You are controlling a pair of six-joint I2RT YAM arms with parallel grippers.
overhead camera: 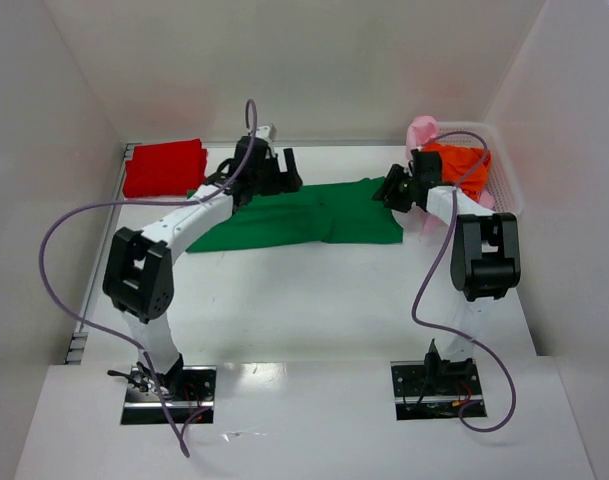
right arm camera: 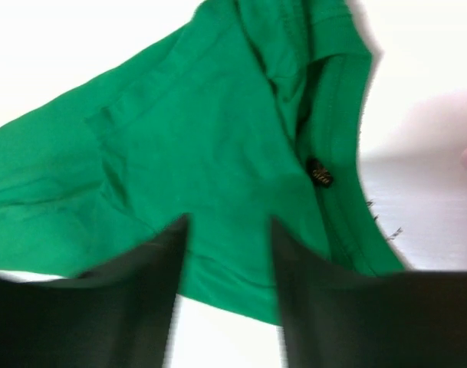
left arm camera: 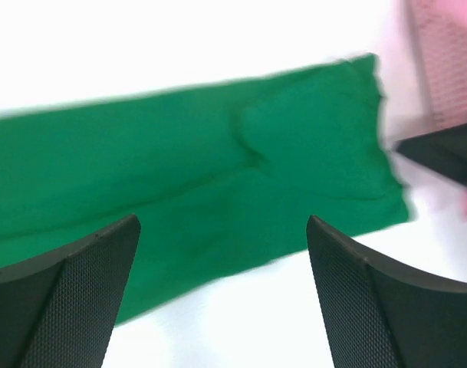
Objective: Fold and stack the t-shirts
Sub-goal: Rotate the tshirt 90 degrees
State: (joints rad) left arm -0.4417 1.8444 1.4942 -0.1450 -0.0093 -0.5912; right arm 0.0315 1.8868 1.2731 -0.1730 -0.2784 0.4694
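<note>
A dark green t-shirt (overhead camera: 314, 215) lies folded into a long strip across the middle of the table, also filling the left wrist view (left arm camera: 218, 176) and the right wrist view (right arm camera: 195, 138), where its collar and neck label show. A folded red t-shirt (overhead camera: 164, 168) sits at the back left. An orange t-shirt (overhead camera: 460, 160) and a pale pink one (overhead camera: 421, 130) lie bunched in the basket. My left gripper (overhead camera: 284, 170) (left arm camera: 223, 222) hovers over the strip's far edge, jaws wide open and empty. My right gripper (overhead camera: 394, 188) (right arm camera: 228, 222) is open over the collar end.
A white mesh basket (overhead camera: 509, 190) stands at the back right against the wall. White walls enclose the table on three sides. The other arm's black gripper (left arm camera: 448, 153) shows at the right edge of the left wrist view.
</note>
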